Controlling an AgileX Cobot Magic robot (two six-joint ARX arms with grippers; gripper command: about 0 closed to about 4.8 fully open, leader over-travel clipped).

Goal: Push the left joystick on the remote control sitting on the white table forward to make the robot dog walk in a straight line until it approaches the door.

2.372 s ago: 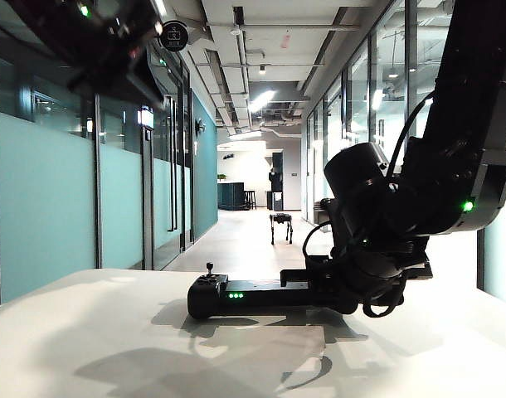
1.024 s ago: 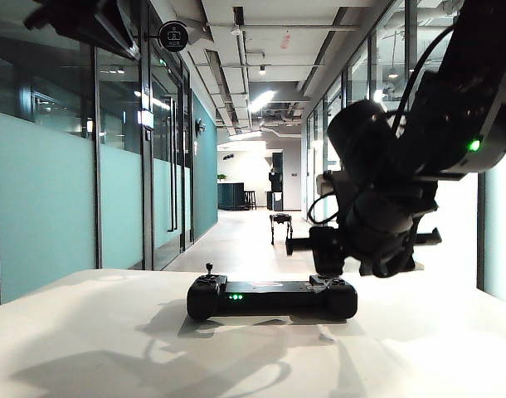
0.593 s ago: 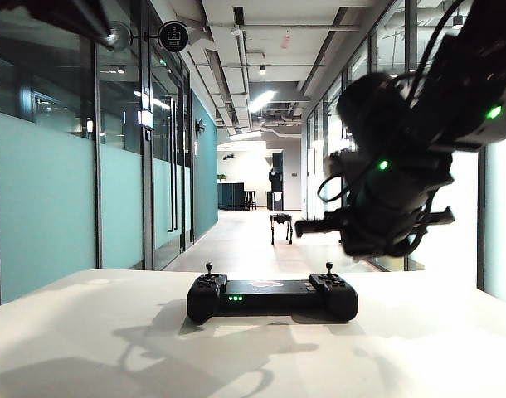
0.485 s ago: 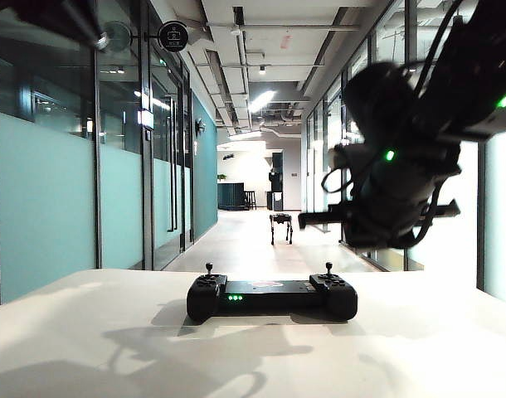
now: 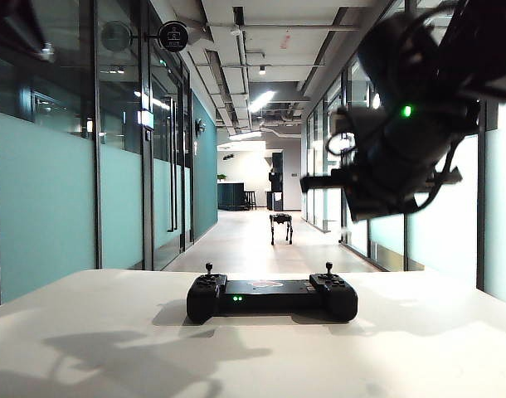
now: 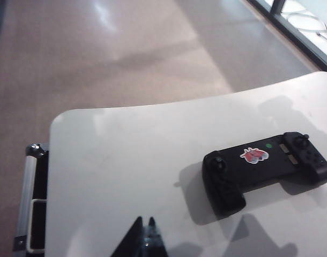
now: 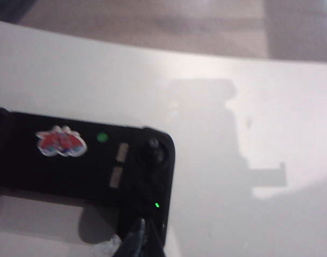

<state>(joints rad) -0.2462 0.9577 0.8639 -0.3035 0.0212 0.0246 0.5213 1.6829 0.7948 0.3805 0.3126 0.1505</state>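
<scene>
squarely on the white worktop lies the remote control, a wide black gamepad with two bulging handle ends, a flat middle carrying a reddish logo and small green lights on the edge facing the exterior camera. its long axis runs side to side across the exterior view, with the far edge turned toward the corridor. the left joystick stands upright on the left handle end, a short thin black stick with a small round knob; a matching right stick stands upright on the other end. nothing touches either stick.

down the corridor, beyond the worktop, the robot dog stands on the floor, small, black and four-legged.

the right gripper hangs above the controller's right handle end, apart from it, fingertips pressed together on nothing. the left gripper hovers over bare worktop well to the side of the controller; its fingertips meet at a point and hold nothing.
</scene>
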